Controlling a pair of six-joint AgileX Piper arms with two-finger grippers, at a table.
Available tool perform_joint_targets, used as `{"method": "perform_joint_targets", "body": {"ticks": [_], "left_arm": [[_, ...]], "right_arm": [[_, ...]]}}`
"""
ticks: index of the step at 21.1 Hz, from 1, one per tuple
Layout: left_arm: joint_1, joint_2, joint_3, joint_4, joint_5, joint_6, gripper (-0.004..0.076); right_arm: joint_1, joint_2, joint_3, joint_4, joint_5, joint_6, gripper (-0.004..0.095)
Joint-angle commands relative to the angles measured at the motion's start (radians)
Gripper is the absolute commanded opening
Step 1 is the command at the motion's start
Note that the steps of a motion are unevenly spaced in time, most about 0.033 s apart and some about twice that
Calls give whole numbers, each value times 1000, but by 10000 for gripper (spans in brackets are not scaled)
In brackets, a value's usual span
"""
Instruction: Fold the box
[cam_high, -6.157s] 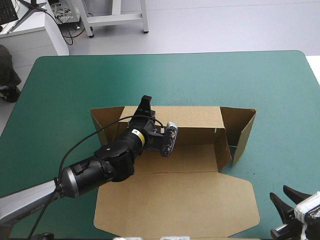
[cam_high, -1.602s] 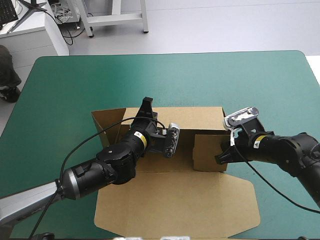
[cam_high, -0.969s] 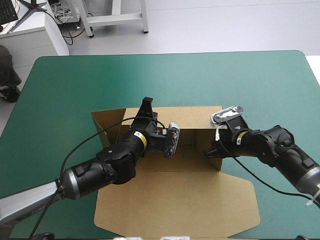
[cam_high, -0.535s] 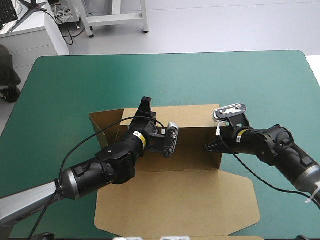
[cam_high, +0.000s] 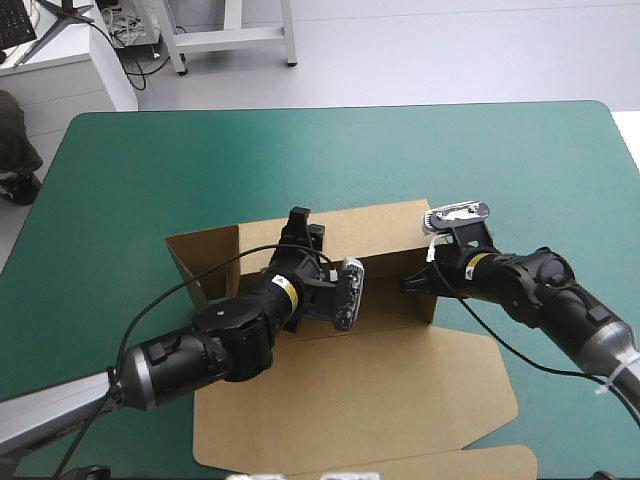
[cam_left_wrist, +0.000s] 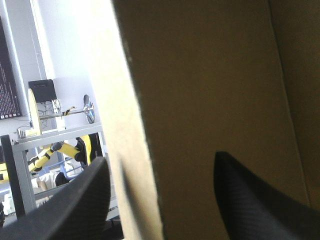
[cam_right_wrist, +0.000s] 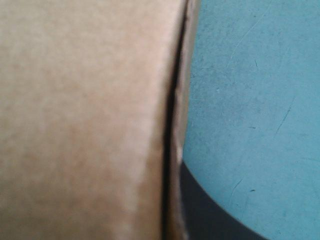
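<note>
The brown box (cam_high: 350, 395) lies mid-table with its lid flat toward the near edge and its back wall (cam_high: 385, 232) raised. My left gripper (cam_high: 303, 228) is open and straddles that wall's top edge. In the left wrist view the board's edge (cam_left_wrist: 127, 125) rises between the two black fingers of the left gripper (cam_left_wrist: 160, 157). My right gripper (cam_high: 412, 284) is shut on the box at its folded-in right wall. In the right wrist view board (cam_right_wrist: 85, 120) fills the left half, with one finger (cam_right_wrist: 210, 212) on the outer side.
The box's left flap (cam_high: 200, 262) stands out toward the table's left. A narrow strip of board (cam_high: 440, 464) shows at the near edge beyond the lid. Bare teal-green cover (cam_high: 330, 150) stretches behind the box and on both sides.
My left gripper's fingers have parted on the back wall. The right gripper has closed on the right wall, and the whole box has shifted and turned a little, its left flap swinging outward.
</note>
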Motion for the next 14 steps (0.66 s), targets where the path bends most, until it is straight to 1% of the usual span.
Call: {"method": "perform_joint_targets", "body": {"ticks": [1, 3, 6, 7, 9, 10, 14], "left_arm": [[-72, -91, -25, 31, 16, -47, 457], [-131, -127, -25, 31, 67, -47, 457], [-254, -178, -25, 29, 202, -47, 452], [-275, -190, -25, 29, 216, -48, 442], [-293, -237, -25, 49, 204, -74, 379], [-293, -267, -25, 98, 202, -100, 353], [-257, -317, -25, 255, 185, -173, 342]], "right_arm": [[2, 24, -34, -15, -127, 27, -12], [2, 57, -36, -15, -161, 34, -13], [2, 70, -38, -15, -161, 49, -13], [2, 66, -42, -15, -150, 49, -12], [2, 57, -75, -22, -92, 53, -13], [2, 50, -101, -39, -42, 60, -13], [2, 34, -184, -78, 76, 74, -13]]}}
